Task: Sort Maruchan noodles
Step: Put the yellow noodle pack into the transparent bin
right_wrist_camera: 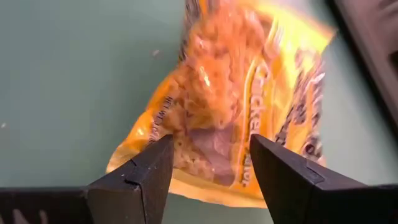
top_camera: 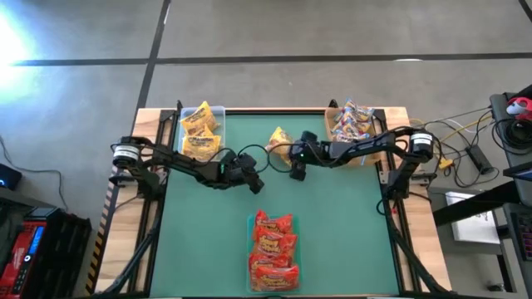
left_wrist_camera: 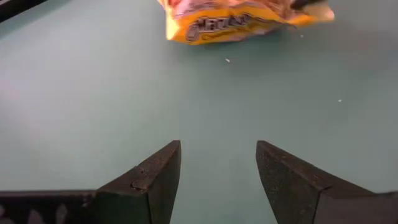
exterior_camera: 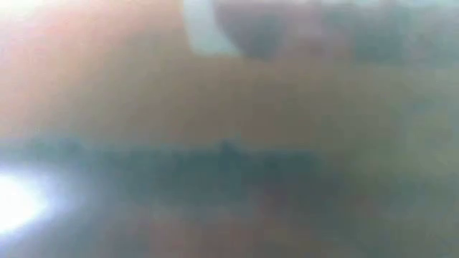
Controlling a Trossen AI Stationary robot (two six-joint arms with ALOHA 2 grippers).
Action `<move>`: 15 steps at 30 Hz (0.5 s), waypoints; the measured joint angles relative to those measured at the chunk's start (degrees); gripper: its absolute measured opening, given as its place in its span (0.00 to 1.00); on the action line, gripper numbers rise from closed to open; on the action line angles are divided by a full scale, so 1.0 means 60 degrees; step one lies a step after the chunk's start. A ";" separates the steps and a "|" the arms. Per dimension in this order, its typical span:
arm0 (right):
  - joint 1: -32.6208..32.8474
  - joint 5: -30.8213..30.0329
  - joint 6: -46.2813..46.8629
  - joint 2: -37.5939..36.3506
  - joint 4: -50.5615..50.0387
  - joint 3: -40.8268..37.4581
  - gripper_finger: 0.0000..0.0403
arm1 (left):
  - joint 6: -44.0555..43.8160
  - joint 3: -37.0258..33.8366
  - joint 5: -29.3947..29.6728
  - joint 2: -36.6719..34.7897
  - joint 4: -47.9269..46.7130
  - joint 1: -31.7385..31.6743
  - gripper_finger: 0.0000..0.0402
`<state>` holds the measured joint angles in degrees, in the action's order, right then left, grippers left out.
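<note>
- One yellow packet (right_wrist_camera: 236,106) lies on counter (top_camera: 332,216), between right gripper (right_wrist_camera: 208,165) fingers, spread wide, not clamped.
- Left gripper (left_wrist_camera: 217,171) wide, empty, packet ahead.

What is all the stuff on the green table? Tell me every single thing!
Loose yellow noodle packet: one, yellow, alone on the mat near the far edge, at the right tool's fingers.
Yellow noodle packets: a few, exact count unclear, yellow, in a clear tray at the far left corner.
Pale noodle packets: a few, exact count unclear, pale with pink-red labels, in a tray at the far right corner.
Red-orange noodle packets: about four, red-orange, stacked in a tray at the near middle.
Table mat: one, green.
Cables: several, right of the table.
Left tool: one, dark, open, over bare mat.
Right tool: one, dark, open, at the loose packet.
</note>
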<state>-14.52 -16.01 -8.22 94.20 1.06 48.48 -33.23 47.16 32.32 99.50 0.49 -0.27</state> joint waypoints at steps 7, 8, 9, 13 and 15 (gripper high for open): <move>-0.0045 0.0378 0.0777 -0.0547 0.0556 0.0380 0.50 | -0.0021 0.0000 0.0004 0.0000 0.0015 0.0000 0.48; -0.0081 0.0372 0.1103 -0.0554 0.0937 0.0383 0.50 | -0.0018 0.0000 0.0004 0.0000 0.0019 -0.0004 0.48; -0.0137 0.0341 0.1384 -0.0519 0.1370 0.0380 0.50 | -0.0018 0.0000 0.0004 0.0000 0.0032 -0.0015 0.48; -0.0421 0.0081 0.2023 0.0043 0.2806 0.0347 0.50 | -0.0022 0.0000 0.0030 0.0000 0.0077 -0.0018 0.48; -0.0598 -0.0152 0.2497 0.0398 0.3027 0.0367 0.50 | -0.0036 0.0000 0.0029 0.0000 0.0070 -0.0018 0.48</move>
<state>-18.10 -16.92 6.76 96.58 19.22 50.69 -33.45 47.16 32.49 99.50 0.91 -0.38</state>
